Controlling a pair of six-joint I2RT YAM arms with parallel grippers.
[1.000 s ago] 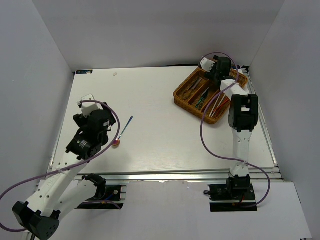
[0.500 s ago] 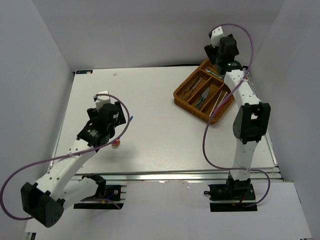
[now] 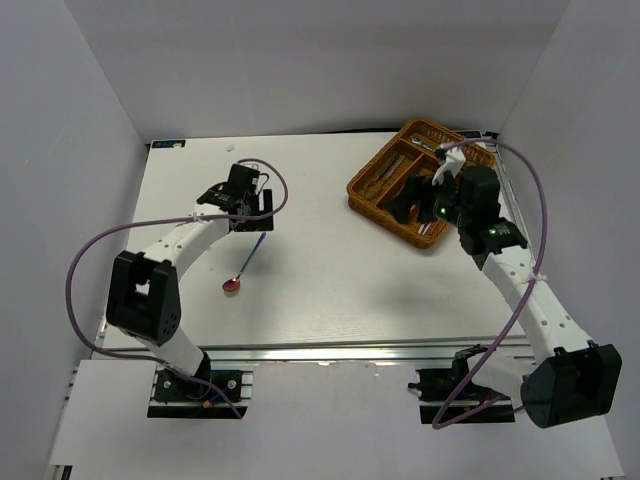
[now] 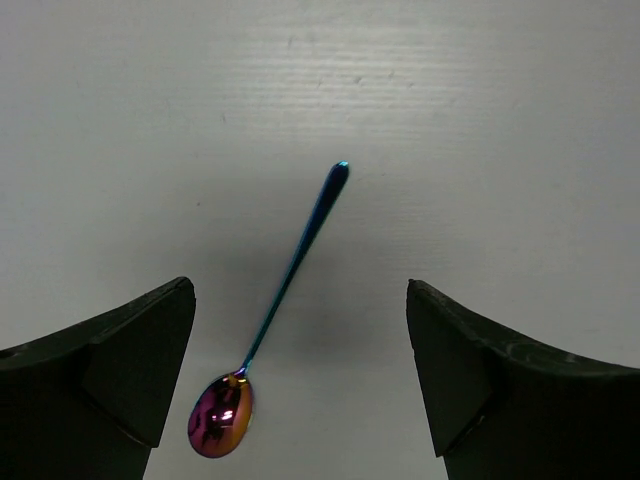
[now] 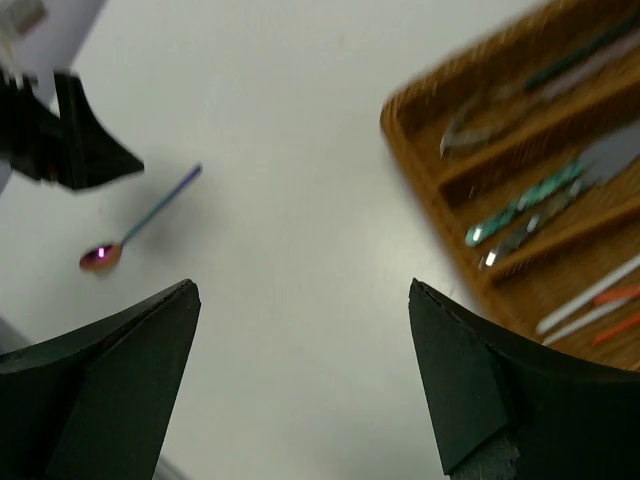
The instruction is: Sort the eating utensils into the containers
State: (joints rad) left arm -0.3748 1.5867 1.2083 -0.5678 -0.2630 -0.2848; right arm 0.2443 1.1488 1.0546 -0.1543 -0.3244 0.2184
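One spoon (image 3: 247, 262) lies loose on the table (image 3: 320, 270), left of centre and well apart from the tray. It is slim, glossy metal with an iridescent finish: the thin straight handle runs blue to teal and the small oval bowl shows pink-purple with a gold tint. The bowl points to the near left, the handle tip to the far right.

The left gripper (image 4: 298, 330) hangs over the handle's far end with its two black, wedge-shaped fingers (image 4: 120, 370) spread wide. They stand either side of the spoon and grip nothing.

Several more utensils rest in the tray (image 3: 378, 155), a brown woven wicker rectangle at the table's far right, set at an angle and split into long narrow compartments:
- teal-handled pieces (image 5: 520, 200) in one middle compartment;
- pale chopsticks (image 5: 590, 300) and red-orange chopsticks (image 5: 620, 325) in the compartment at the tray's right;
- a greyish piece (image 5: 470, 135) in a compartment at the left.

The right wrist view is blurred, so finer shapes cannot be told.

The right gripper (image 5: 300, 290) hangs above the tray's near end, its matt black fingers also wide apart and holding nothing.

The table top is white with a faint linear grain. A small dark tag (image 3: 165, 145) at its far left corner is too small to read. Purple cables (image 3: 85, 265) loop along both arms.
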